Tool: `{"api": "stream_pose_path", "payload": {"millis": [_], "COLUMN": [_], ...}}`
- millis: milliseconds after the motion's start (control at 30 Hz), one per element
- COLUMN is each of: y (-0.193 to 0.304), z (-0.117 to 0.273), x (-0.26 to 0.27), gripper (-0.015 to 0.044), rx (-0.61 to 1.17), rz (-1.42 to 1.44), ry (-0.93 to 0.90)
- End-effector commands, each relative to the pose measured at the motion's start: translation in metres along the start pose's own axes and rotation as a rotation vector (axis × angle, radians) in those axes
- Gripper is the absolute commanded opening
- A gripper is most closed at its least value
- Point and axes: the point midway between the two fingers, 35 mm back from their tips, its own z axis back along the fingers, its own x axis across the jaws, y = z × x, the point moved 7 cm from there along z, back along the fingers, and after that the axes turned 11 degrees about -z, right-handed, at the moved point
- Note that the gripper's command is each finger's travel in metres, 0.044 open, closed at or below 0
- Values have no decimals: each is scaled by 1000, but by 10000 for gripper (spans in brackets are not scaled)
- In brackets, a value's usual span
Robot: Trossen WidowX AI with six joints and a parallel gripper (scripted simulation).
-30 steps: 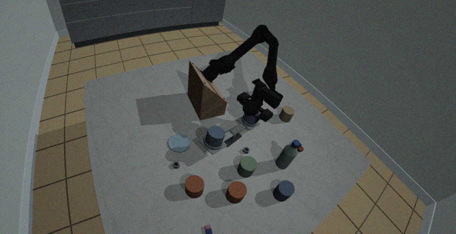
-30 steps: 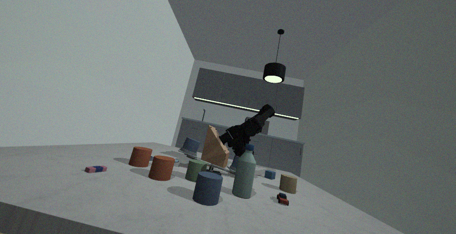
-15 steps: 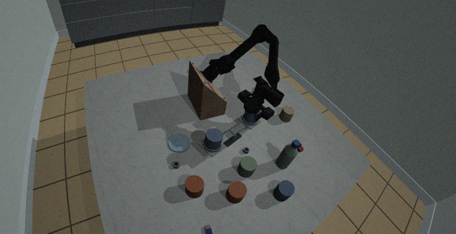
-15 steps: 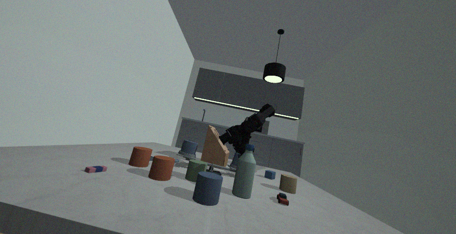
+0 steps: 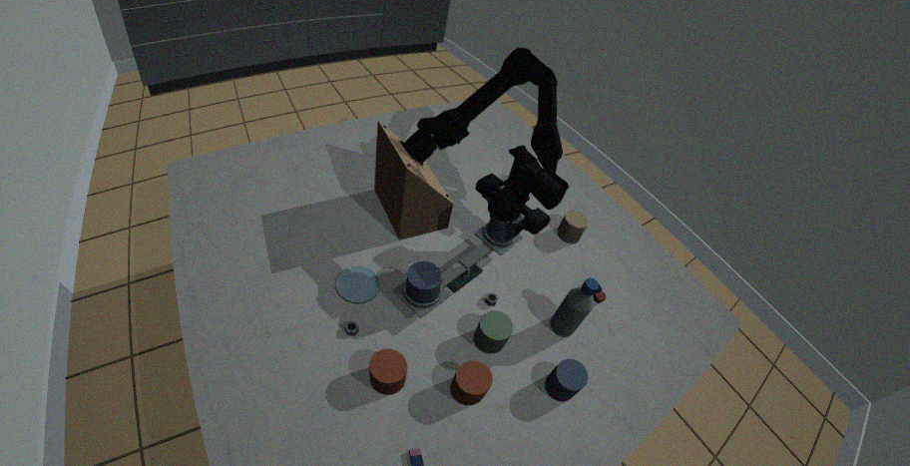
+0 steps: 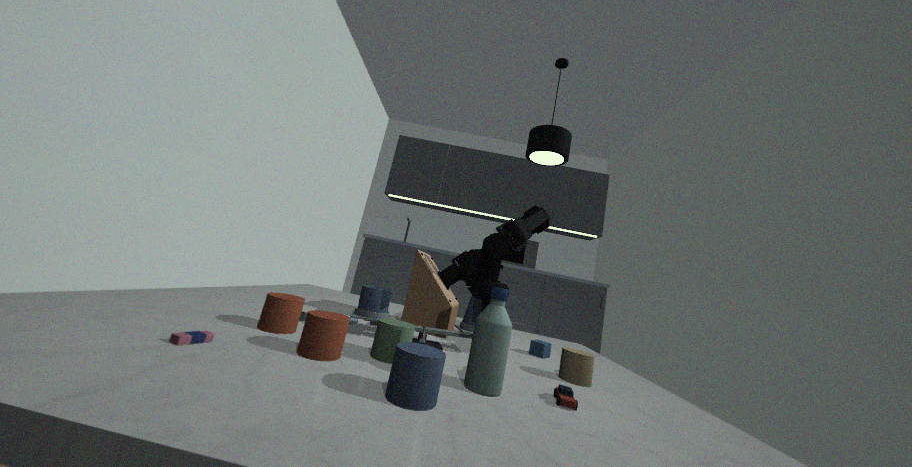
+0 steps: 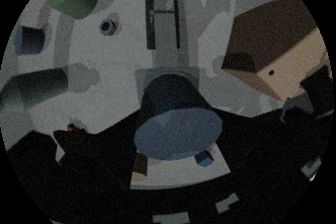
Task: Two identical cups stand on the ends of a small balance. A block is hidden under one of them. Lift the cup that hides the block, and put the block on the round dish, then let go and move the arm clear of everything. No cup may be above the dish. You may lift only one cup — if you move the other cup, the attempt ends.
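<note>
The balance (image 5: 475,256) (image 7: 165,57) has a dark blue cup on each end. The far cup (image 5: 423,284) (image 6: 372,299) stands on the end near the round dish. My gripper (image 5: 513,223) (image 7: 172,111) is shut on the near cup (image 5: 499,232) (image 7: 174,139), with a finger on each side of it; in the wrist view this cup appears at its end plate, and I cannot tell of any gap below it. The pale blue round dish (image 5: 356,284) holds nothing. The hidden block is not in view.
A wooden slanted block (image 5: 407,192) (image 6: 427,297) (image 7: 277,36) stands beside the arm. A green bottle (image 5: 570,312) (image 6: 489,352), green cylinder (image 5: 493,331), blue cylinder (image 5: 566,379), two orange cylinders (image 5: 387,370) (image 5: 471,382), tan cylinder (image 5: 572,227) and small blue cube (image 6: 539,348) (image 7: 204,158) stand around.
</note>
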Motion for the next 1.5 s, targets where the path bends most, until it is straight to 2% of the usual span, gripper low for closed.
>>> {"api": "stream_pose_path", "payload": {"millis": [0, 1467], "y": [-2, -2], "z": [8, 63], "x": [4, 1], "gripper": [0, 0], "rx": [-12, -11], "rz": [7, 6], "ry": [-16, -14]}}
